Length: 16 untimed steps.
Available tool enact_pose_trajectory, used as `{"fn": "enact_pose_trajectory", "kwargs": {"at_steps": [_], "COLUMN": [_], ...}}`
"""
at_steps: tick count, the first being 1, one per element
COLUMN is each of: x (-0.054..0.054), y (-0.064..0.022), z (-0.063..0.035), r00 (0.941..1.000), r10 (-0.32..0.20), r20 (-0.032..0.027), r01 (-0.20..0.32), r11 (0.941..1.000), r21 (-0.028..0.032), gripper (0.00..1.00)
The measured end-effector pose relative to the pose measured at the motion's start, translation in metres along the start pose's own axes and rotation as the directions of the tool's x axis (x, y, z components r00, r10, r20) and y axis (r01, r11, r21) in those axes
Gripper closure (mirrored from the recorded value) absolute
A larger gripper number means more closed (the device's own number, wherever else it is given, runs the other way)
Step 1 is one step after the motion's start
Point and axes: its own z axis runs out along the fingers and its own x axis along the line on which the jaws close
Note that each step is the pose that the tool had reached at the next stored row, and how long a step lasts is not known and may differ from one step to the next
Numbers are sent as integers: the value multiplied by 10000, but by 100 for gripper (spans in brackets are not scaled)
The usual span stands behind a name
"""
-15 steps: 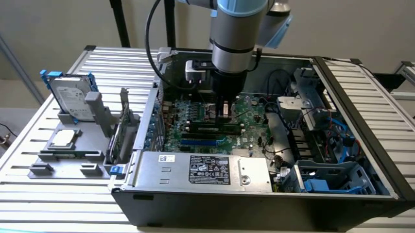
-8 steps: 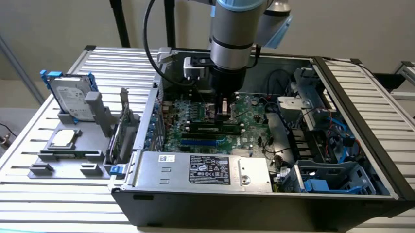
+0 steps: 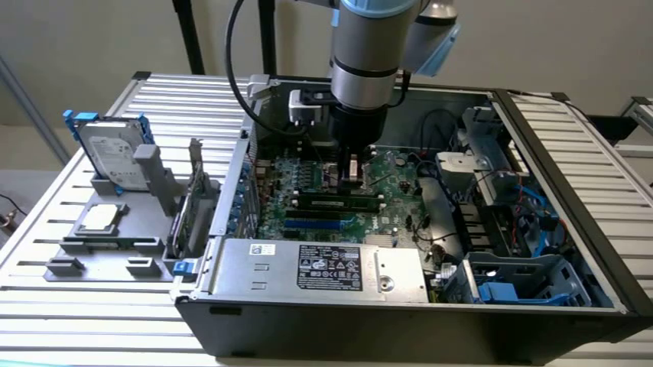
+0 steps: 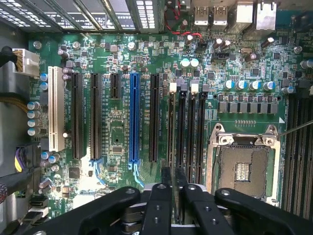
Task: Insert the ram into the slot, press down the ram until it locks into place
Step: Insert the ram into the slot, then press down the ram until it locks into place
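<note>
The arm's gripper (image 3: 352,177) hangs low inside the open computer case (image 3: 408,321), just over the green board (image 4: 122,68). In the wrist view its black fingers (image 4: 159,205) sit close together, with only a thin gap, and nothing shows between them. The ram (image 3: 332,202) stands on edge in a black slot (image 3: 289,204), between the pale latches at both ends. It is just in front of the gripper, next to the blue slot (image 4: 134,117).
</note>
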Motion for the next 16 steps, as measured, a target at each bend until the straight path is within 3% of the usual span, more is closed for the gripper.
{"fn": "enact_pose_trajectory", "kwargs": {"at_steps": [16], "x": [-21], "y": [-1], "z": [19], "r00": [10000], "r10": [-1], "r20": [1], "r01": [1], "r11": [10000], "r21": [1], "gripper": [90]}}
